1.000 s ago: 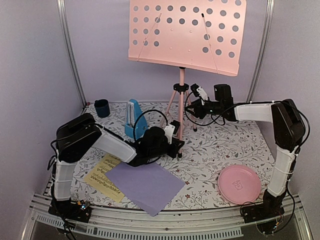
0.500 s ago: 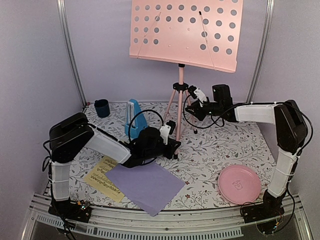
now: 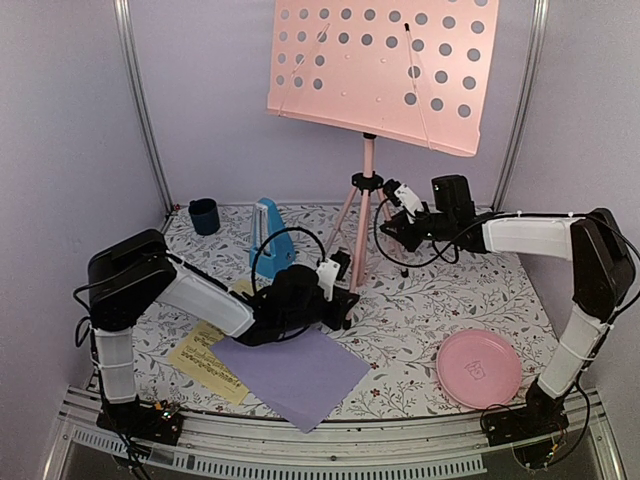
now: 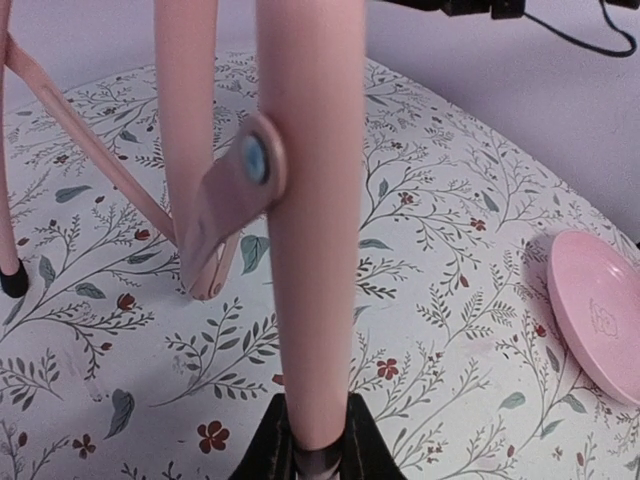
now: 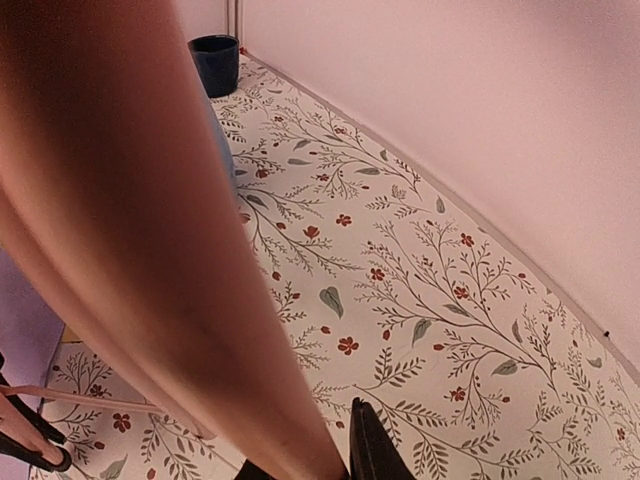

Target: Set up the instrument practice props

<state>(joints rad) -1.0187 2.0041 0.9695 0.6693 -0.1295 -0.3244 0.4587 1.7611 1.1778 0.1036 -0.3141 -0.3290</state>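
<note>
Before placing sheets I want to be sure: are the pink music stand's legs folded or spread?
Spread: in the top view the legs of the music stand fan apart below its hub.

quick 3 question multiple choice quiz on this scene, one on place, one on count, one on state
1. Where does the metronome stand? A) on a plate B) on a sheet C) between the cup and the music stand
2. How many sheets lie on the table? A) one B) two C) four
3. The left hand is: A) closed on the music stand's leg B) open above the table C) holding the cup
Key: C, it stands at the back between them; B, a lavender sheet and a yellow sheet; A, its fingers flank the pink leg.
</note>
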